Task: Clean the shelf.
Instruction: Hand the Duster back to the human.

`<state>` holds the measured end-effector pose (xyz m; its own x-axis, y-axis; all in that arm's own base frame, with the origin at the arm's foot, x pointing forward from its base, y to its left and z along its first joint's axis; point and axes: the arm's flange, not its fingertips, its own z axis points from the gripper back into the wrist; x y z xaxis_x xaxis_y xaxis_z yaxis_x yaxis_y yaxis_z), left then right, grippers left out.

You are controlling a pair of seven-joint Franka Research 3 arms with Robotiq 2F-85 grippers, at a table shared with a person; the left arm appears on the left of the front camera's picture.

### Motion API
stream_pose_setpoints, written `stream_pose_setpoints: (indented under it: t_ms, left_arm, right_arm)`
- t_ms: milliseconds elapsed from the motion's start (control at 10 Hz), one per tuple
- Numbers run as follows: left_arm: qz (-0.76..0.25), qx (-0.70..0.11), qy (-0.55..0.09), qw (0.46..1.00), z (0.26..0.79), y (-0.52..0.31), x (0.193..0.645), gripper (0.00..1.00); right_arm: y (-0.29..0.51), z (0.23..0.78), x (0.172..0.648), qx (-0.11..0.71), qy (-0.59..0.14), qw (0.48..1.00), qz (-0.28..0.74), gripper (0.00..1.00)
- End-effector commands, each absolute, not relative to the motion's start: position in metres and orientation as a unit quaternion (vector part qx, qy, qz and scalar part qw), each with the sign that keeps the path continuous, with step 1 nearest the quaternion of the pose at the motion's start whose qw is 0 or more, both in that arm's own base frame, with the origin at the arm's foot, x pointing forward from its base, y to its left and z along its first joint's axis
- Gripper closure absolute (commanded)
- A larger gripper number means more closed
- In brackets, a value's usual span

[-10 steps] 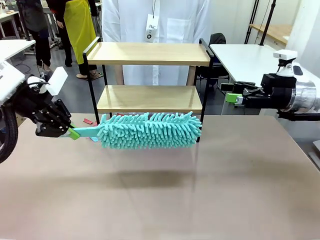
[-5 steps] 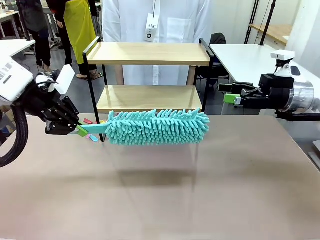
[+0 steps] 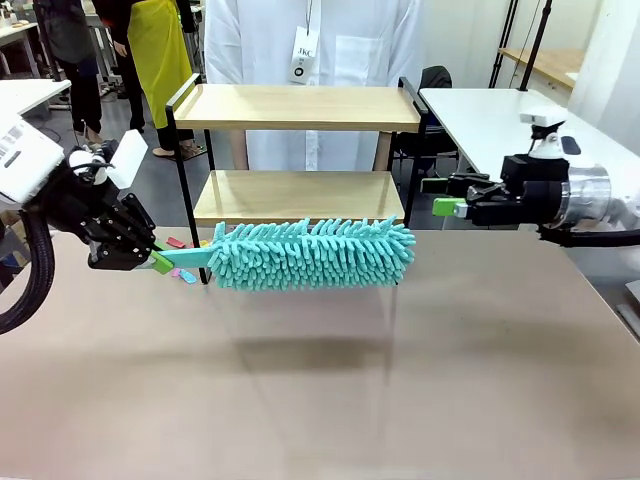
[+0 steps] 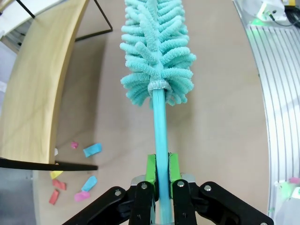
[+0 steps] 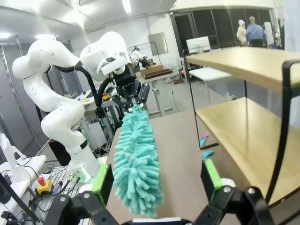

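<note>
From the front, the small two-tier shelf of light wooden boards on a thin black metal frame (image 3: 298, 160) stands at the far edge of the brown desk (image 3: 320, 380), a person in a white coat (image 3: 310, 45) behind it; the left gripper (image 3: 150, 262) has its fingers clamped on the handle of a fluffy teal microfibre duster (image 3: 310, 255), held level in front of the lower board and apparently just short of it; the right gripper (image 3: 445, 195) hangs beside the shelf's right end, fingers spread and empty.

From the left wrist, green pads (image 4: 150, 169) pinch the teal handle; coloured paper scraps (image 4: 92, 150) lie on the desk beside the shelf's foot, so the cleaning looks well along.

From the right wrist, the fingers (image 5: 212, 174) stand wide apart; both boards look bare of scraps, as far as shows.
</note>
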<state>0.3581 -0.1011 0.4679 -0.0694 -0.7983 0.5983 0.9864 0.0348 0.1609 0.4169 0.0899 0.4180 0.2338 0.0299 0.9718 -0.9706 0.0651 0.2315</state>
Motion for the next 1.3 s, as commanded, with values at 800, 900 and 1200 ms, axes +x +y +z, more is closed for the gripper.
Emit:
stream_pose_setpoints:
  t_ms: [800, 900, 1200]
  left_arm:
    - [-0.671, -0.171, -0.285, 0.663, 0.468, -0.102, 0.358, 0.87]
    - [-0.671, -0.171, -0.285, 0.663, 0.468, -0.102, 0.358, 0.87]
    - [-0.671, -0.171, -0.285, 0.663, 0.468, -0.102, 0.358, 0.87]
  right_arm:
    - [0.155, 0.365, 0.418, 0.558, -0.376, 0.583, 0.455, 0.0]
    - [0.161, 0.362, 0.417, 0.56, -0.382, 0.579, 0.453, 0.0]
    - [0.182, 0.353, 0.419, 0.566, -0.379, 0.571, 0.457, 0.0]
